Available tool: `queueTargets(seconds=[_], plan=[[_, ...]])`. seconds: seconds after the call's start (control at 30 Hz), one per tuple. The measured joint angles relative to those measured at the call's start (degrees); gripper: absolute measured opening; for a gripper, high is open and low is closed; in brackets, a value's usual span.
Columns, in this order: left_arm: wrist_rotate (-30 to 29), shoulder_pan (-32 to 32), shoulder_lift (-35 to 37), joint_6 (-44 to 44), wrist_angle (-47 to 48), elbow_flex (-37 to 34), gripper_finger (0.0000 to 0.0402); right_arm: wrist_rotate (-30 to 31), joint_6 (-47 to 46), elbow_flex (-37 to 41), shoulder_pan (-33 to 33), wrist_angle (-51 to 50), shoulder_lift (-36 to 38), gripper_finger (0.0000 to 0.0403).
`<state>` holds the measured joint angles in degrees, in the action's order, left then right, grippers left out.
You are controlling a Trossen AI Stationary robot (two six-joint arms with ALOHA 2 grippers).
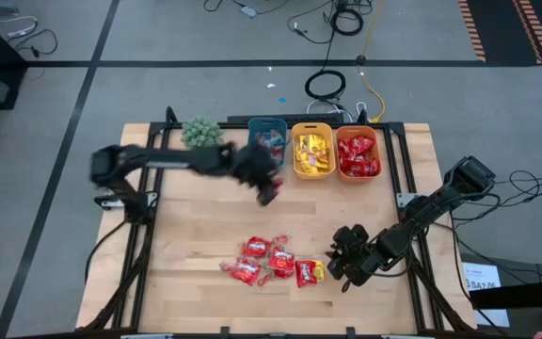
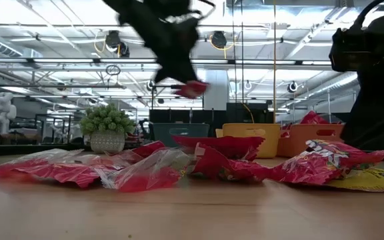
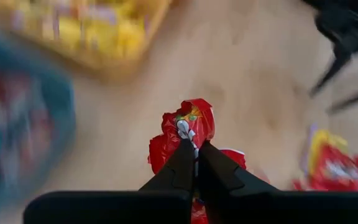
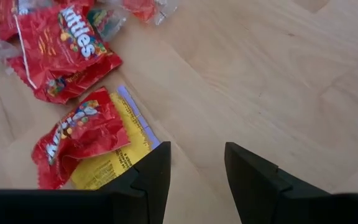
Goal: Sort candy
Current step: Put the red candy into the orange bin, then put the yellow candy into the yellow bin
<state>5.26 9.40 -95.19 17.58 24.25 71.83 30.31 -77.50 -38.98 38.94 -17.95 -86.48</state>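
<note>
Candy is hanging in my left gripper (image 1: 269, 194): a red packet (image 3: 188, 127), and my two fingers (image 3: 182, 168) are pressing together on its lower part, with the crinkled top sticking out past the tips. I am holding it in the air above the table (image 1: 186, 245), just at 6 o'clock of the teal bin (image 1: 267, 132). In the low view the packet (image 2: 191, 89) is dangling clear of the wood, well above the heap.

That heap, a cluster of red packets (image 1: 263, 260), is lying at 6 o'clock from my left gripper, near the front edge of the table. One more red packet (image 4: 82, 134) is resting partly on top of a yellow packet (image 4: 120, 158) at the 3 o'clock end of the cluster.

My right gripper (image 1: 343, 264) is hovering just at 3 o'clock of that pair, its fingers (image 4: 151, 174) standing apart with bare wood between them, holding nothing.

At the 12 o'clock edge of the table, three bins are sitting in a row: teal, then the yellow bin (image 1: 312, 170) with yellow packets inside, then the orange bin (image 1: 358, 175) with red packets. A small green plant (image 1: 199, 133) is standing at 9 o'clock of the teal bin.
</note>
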Motion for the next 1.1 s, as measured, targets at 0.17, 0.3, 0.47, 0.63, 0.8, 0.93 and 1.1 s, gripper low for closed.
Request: queueTargets(seconds=[0.17,0.3,0.47,0.63,0.8,0.93,1.1], plan=[[3.64,4.78,-15.88,-14.07,-4.34,18.22,0.0015,0.01,-4.77,-0.02,-0.38,-0.21,-0.02,0.0141],[4.06,5.50,-26.93,-22.27,-9.77,32.19,0.0023,0.01,-6.91,-0.02,-1.44,-0.26,-0.02,0.0141],[2.63,5.54,-38.29,-24.61,-17.30,46.39,0.0059,-0.01,-8.60,-0.02,-3.24,-0.33,-0.02,0.0141],[4.83,6.18,-48.35,-25.44,-17.57,59.88,0.0106,-0.38,-13.00,-0.02,-4.24,0.23,-0.02,0.0141],[4.44,6.71,-51.41,-23.69,-19.82,62.54,0.0136,-0.67,-13.59,-0.02,-4.26,0.47,-0.02,0.0141],[3.69,7.40,-51.08,-22.46,-18.66,62.62,0.0139,-0.69,-13.54,-0.02,-4.24,0.77,-0.02,0.0141],[1.56,7.50,-49.67,-22.44,-13.45,63.06,0.0139,-0.75,-12.04,-0.02,-4.24,0.58,-0.02,0.0141]])
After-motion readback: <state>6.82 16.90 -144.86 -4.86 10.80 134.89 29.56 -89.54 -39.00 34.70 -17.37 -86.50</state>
